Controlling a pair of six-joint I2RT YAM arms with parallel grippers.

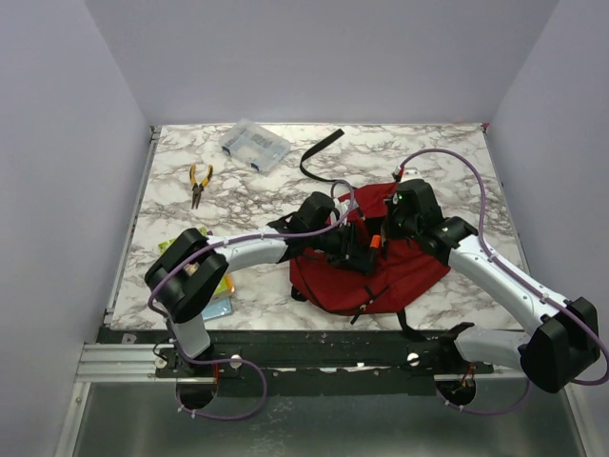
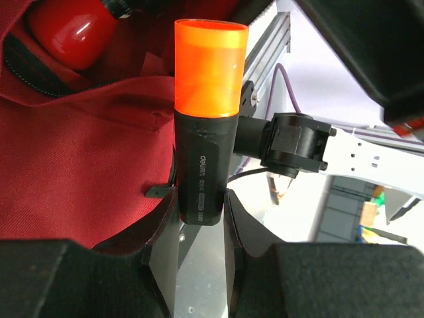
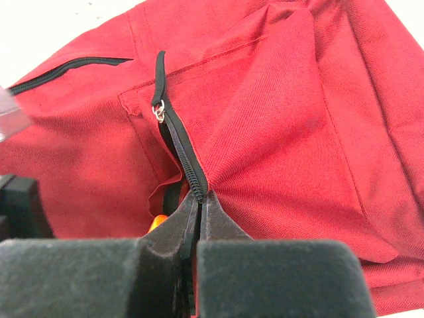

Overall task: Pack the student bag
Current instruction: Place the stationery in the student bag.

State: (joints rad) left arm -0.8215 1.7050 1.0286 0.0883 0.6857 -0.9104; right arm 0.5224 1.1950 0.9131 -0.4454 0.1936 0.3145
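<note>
The dark red student bag (image 1: pixel 381 271) lies at the table's middle right, its black strap (image 1: pixel 319 152) trailing to the far side. My left gripper (image 2: pixel 201 209) is shut on a black highlighter with an orange cap (image 2: pixel 207 119), held over the bag's red fabric (image 2: pixel 79 165); the orange cap (image 1: pixel 375 242) shows between the two arms in the top view. My right gripper (image 3: pixel 201 199) is shut on the bag's fabric at the black zip (image 3: pixel 182 159) of the front pocket, lifting the edge. A red rounded object (image 2: pixel 69 33) lies in the bag's opening.
A clear plastic box (image 1: pixel 254 145) stands at the far middle. Yellow-handled pliers (image 1: pixel 198 183) lie at the far left. Green and yellow flat items (image 1: pixel 221 290) lie near the left arm's base. The right arm's purple cable (image 1: pixel 476 190) arcs over the bag.
</note>
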